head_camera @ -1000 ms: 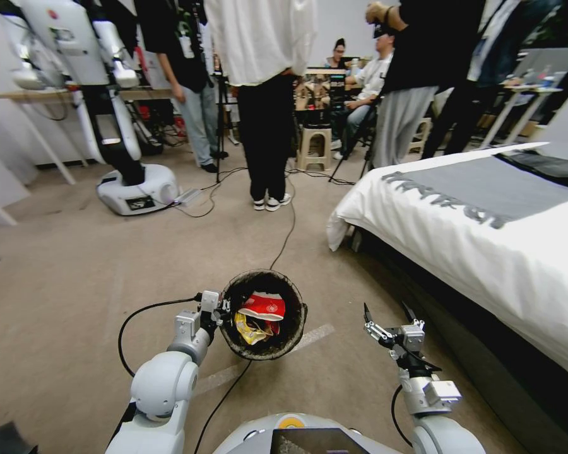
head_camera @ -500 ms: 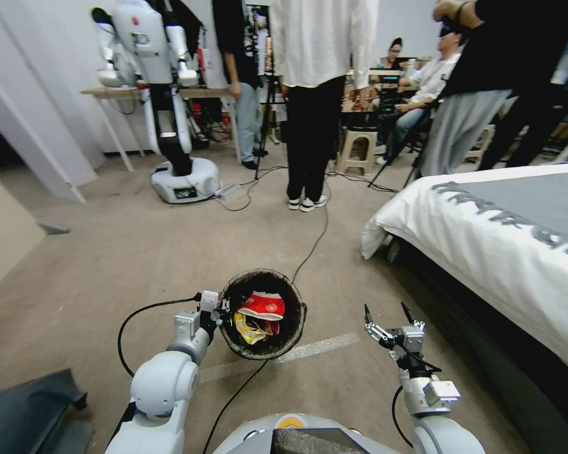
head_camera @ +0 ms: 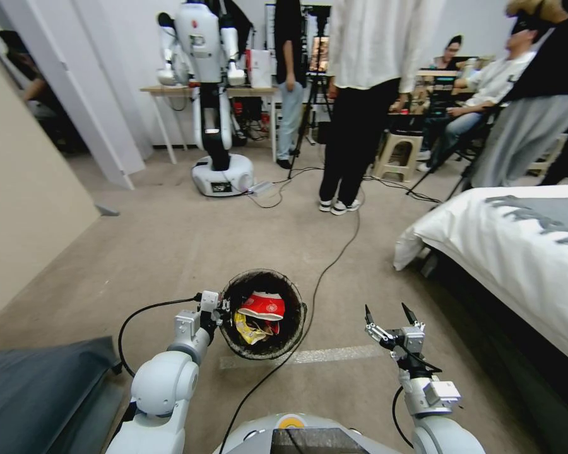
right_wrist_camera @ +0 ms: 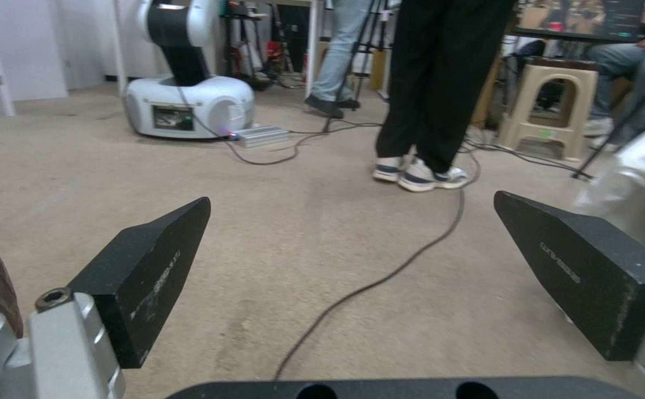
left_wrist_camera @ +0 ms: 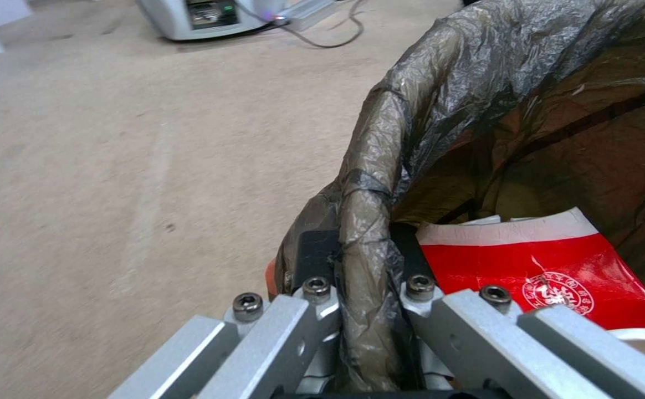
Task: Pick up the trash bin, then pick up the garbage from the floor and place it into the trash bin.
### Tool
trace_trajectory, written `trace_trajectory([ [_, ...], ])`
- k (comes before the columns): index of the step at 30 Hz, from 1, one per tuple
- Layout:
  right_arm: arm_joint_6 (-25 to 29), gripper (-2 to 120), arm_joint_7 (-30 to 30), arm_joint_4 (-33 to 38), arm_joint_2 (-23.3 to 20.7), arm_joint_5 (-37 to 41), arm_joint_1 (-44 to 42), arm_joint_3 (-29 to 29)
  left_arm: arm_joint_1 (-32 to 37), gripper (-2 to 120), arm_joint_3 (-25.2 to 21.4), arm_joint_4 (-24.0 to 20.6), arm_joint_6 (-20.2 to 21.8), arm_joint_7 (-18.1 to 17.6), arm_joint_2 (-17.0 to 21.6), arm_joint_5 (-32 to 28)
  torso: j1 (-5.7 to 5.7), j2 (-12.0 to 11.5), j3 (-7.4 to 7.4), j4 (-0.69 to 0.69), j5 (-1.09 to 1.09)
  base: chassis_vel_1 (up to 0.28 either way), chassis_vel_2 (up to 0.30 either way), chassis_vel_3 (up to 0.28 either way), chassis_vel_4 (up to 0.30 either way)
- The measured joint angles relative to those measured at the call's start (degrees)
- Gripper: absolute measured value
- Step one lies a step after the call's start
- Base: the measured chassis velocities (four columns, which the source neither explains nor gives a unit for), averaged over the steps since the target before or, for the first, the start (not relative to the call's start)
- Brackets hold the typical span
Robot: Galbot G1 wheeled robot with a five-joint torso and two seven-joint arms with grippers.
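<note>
The left gripper (head_camera: 219, 313) grips the near-left rim of the small round bucket lined with a dark plastic bag (head_camera: 295, 328), one finger inside and one outside the rim; a red-and-white paper carton (head_camera: 262, 306) lies inside it atop a yellow wrapper (head_camera: 248, 330), just right of that gripper; the right gripper (head_camera: 391, 314) hangs well right of the bucket, jaws spread; a black cable (head_camera: 334, 258) runs along the floor between the two grippers and onward ahead; the white-covered bed (head_camera: 517, 252) stands right of the right gripper.
</note>
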Motion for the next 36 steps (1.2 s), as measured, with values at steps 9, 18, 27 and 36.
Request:
trace_trajectory([
  [9,0.0,100,0.0,-0.3,0.1,0.0,0.2,0.1,0.4,1,-0.5,0.4,-0.5,-0.8,0.5,-1.2,0.00,0.0,0.00,-0.02,0.00,0.036,0.049,0.040,0.036],
  [18,0.1,100,0.0,-0.5,0.4,0.0,0.2,0.2,1.3,1,-3.7,-0.4,4.4,-3.4,2.1,-8.1,0.00,0.0,0.00,0.00,0.00,0.000,0.000,0.000,0.000],
  [27,0.4,100,-0.1,-1.1,0.5,0.0,0.3,0.2,3.2,1,-9.0,1.8,4.5,-4.1,3.2,-9.6,0.00,0.0,0.00,0.00,0.00,0.000,0.000,0.000,0.000],
  [36,0.4,100,-0.1,-1.2,0.5,0.0,0.5,0.1,3.8,1,-9.8,2.6,4.5,-4.3,3.3,-9.6,0.00,0.0,0.00,0.01,-0.01,0.000,0.000,0.000,0.000],
])
